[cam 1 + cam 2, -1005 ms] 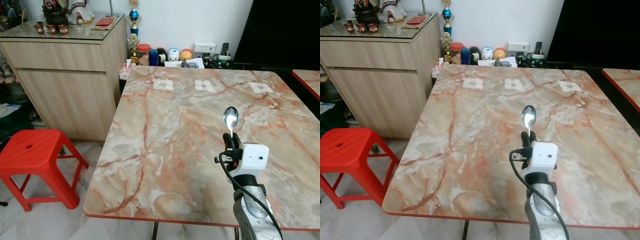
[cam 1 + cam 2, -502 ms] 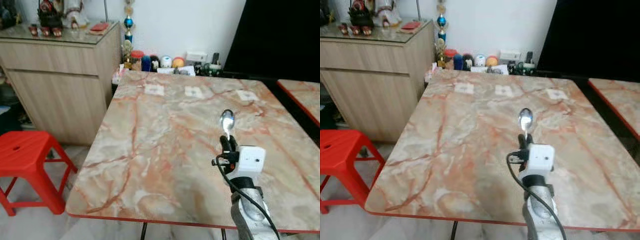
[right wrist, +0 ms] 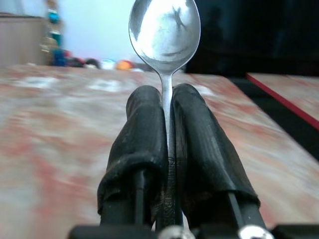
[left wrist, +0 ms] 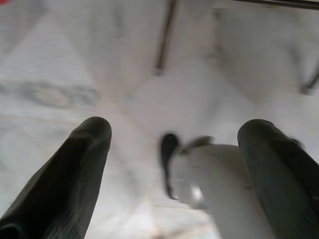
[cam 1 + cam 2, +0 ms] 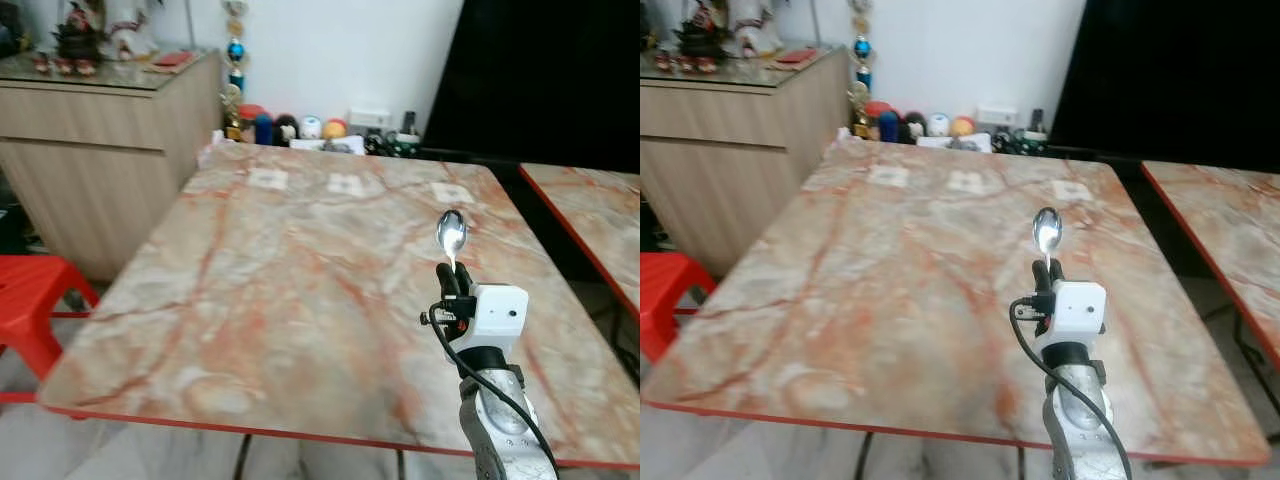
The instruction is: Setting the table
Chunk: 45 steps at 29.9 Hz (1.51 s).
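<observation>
A silver spoon [image 5: 451,234] points forward, nearly level, bowl foremost, pinched by its handle in my right gripper [image 5: 448,276], which is shut on it over the near right part of the marble table [image 5: 270,280]. In the right wrist view the spoon [image 3: 165,30] extends from between the two black fingers [image 3: 142,129] pressed together. The left wrist view shows the left gripper [image 4: 174,149], its fingers [image 4: 75,164] wide apart and holding nothing, hanging over a pale tiled floor.
Three small white squares [image 5: 347,184] lie along the table's far side. Behind it are jars and small items [image 5: 300,127] against the wall. A wooden cabinet [image 5: 90,150] stands at left with a red stool [image 5: 30,300] beside it. A second table [image 5: 590,215] is at right.
The camera has shifted rightward: the stool and cabinet slid toward the left edge and the second table came further into view. The right gripper still holds the spoon pointing forward, nearly level.
</observation>
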Motion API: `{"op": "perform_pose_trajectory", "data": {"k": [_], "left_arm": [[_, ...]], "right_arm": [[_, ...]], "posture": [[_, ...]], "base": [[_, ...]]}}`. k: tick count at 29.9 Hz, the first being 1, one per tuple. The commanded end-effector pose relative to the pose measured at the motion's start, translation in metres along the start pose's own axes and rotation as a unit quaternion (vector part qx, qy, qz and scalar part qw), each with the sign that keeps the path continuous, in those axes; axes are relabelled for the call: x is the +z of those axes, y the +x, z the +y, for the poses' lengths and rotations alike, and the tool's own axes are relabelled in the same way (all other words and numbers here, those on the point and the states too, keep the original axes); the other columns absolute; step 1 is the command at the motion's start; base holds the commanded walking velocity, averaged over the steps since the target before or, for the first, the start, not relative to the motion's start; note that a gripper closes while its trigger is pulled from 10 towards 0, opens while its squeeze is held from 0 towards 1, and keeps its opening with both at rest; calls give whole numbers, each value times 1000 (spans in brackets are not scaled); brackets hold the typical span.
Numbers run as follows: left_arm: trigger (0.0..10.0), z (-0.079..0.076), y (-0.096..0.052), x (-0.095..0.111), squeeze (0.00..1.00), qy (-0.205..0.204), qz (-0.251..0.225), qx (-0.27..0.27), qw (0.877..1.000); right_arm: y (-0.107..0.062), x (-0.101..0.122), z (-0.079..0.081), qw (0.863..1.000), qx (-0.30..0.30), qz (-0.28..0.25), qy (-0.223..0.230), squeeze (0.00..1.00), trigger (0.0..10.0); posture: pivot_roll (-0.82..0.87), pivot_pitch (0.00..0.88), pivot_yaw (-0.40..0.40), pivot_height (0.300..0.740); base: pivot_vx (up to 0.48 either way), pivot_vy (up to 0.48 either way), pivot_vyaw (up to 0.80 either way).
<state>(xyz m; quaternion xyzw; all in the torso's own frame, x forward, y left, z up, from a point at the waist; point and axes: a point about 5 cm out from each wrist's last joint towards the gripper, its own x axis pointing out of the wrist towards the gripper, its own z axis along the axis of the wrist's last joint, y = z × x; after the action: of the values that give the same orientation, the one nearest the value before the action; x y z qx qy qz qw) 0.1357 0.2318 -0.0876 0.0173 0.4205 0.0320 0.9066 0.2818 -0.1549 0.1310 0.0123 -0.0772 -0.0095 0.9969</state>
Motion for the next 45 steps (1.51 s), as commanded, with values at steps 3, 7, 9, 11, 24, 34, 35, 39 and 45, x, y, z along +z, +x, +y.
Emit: {"op": "perform_pose_trajectory", "data": {"k": [3, 7, 9, 11, 24, 34, 35, 39, 45], "left_arm": [[10000, -3, -1, -3, 0, 4, 7, -6, 1000], [10000, -3, -1, -4, 0, 8, 7, -9, 1000], [10000, -3, -1, -4, 0, 9, 6, -10, 1000], [10000, -3, -1, -4, 0, 9, 6, -10, 1000], [10000, -2, -2, -6, 0, 11, 10, -12, 1000], [10000, -1, -3, -7, 0, 15, 12, -14, 1000], [10000, -1, -3, -7, 0, 16, 11, -14, 1000], [10000, 0, -3, -7, 0, 17, 11, -13, 1000], [10000, 1, -3, -6, 0, 18, 11, -12, 1000]], "right_arm": [[4, 8, -1, 1000, -4, -21, 0, 0, 10000], [5, 10, -2, 1000, -12, -26, 1, 0, 10000], [5, 10, -2, 1000, -12, -26, 2, 0, 10000], [6, 9, -2, 1000, -12, -26, 2, 0, 10000], [9, 12, 2, 999, -11, -34, 6, 0, 10000], [12, 19, -2, 999, -19, -51, -2, 0, 10000], [13, 20, -2, 998, -20, -53, -2, 0, 10000], [13, 21, -2, 998, -21, -55, -2, 0, 10000], [13, 22, -1, 998, -22, -57, -2, 0, 10000]], "posture": [[-9, 0, -42, 740], [-11, 0, -39, 740], [-10, 0, -38, 740], [-10, 0, -38, 740], [-7, 0, -34, 740], [-14, 0, -27, 740], [-14, 0, -26, 740], [-12, 0, -24, 740], [-10, 0, -23, 740]], "base": [[0, -425, 0], [0, -426, 0], [0, -426, 0], [0, -424, 0], [0, -428, 0], [0, -426, 0], [0, -428, 0], [0, -425, 0], [0, -426, 0]]}}
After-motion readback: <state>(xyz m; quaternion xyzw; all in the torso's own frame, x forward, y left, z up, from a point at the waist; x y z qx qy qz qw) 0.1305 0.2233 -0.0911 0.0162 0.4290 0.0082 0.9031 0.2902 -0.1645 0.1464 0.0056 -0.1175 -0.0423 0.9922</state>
